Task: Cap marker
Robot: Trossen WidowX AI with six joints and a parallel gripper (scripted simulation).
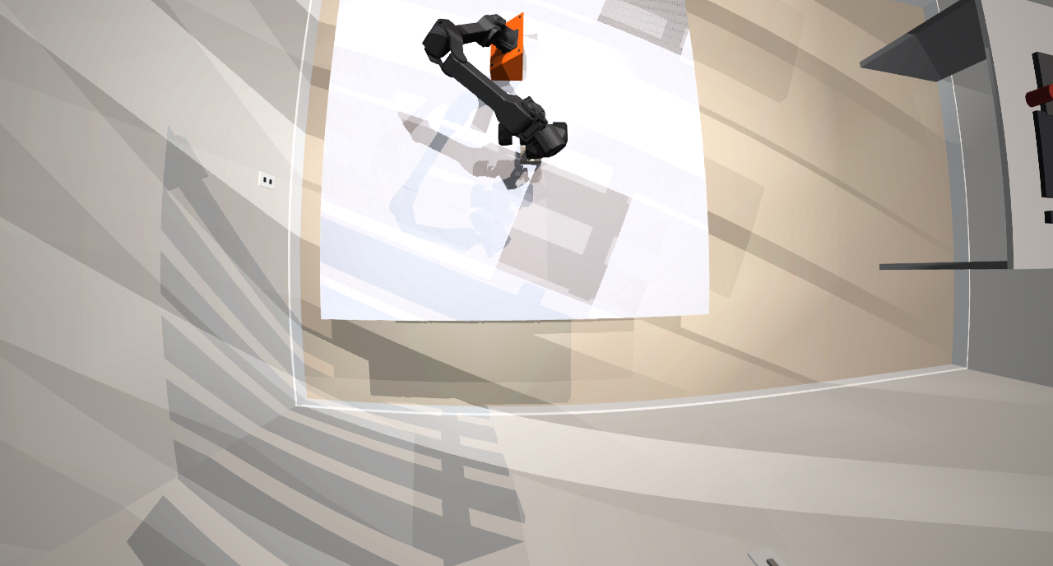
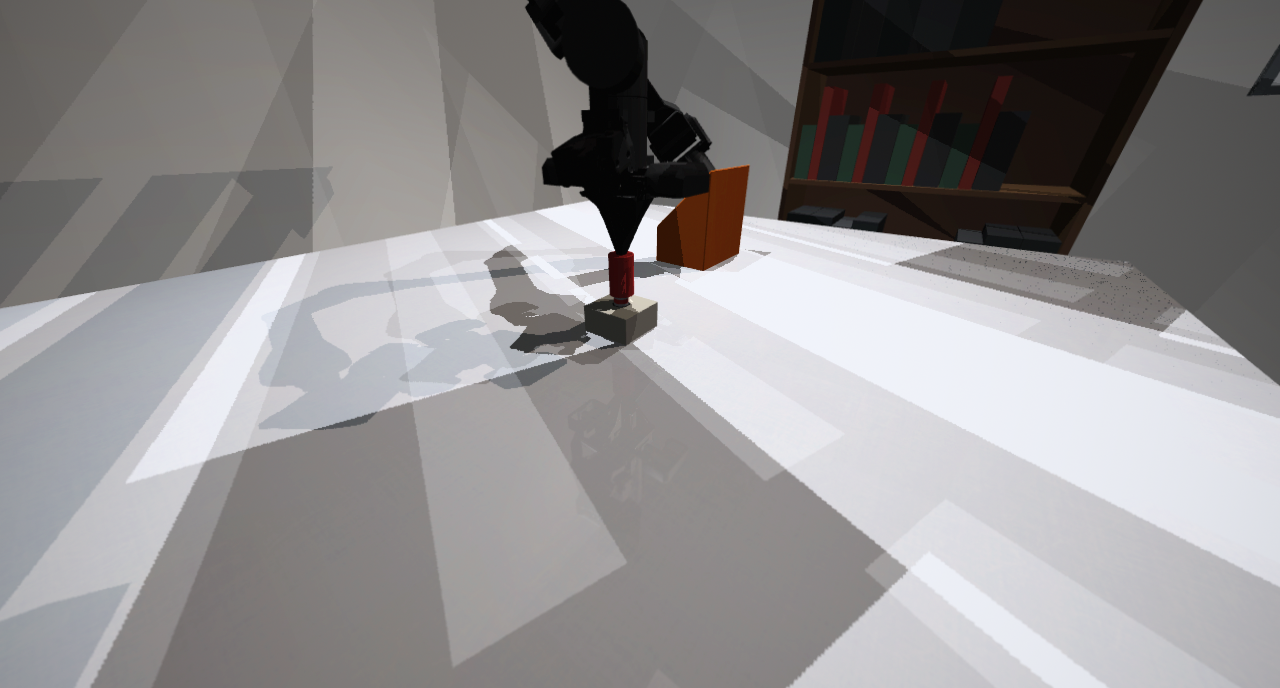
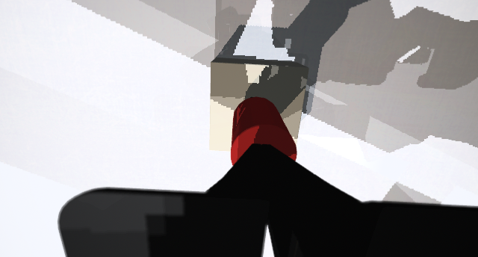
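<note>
The red cap (image 2: 621, 275) (image 3: 258, 116) stands upright on the marker, above the holder block. The marker is hidden but for a small part low down, just above the block. The pale holder block (image 2: 627, 322) (image 3: 227, 81) stands on the table (image 1: 412, 268) (image 2: 1029, 397). My gripper (image 2: 622, 250) (image 3: 259, 153) is shut, with nothing between its fingers. Its closed tips are right at the top of the cap and look to touch it. In the top view the arm hides the cap and most of the block.
The orange stand (image 1: 507, 65) (image 2: 726, 218) at the arm's base is behind the block. A bookshelf (image 2: 939, 187) stands beyond the table. Shadows of the arm lie across the table.
</note>
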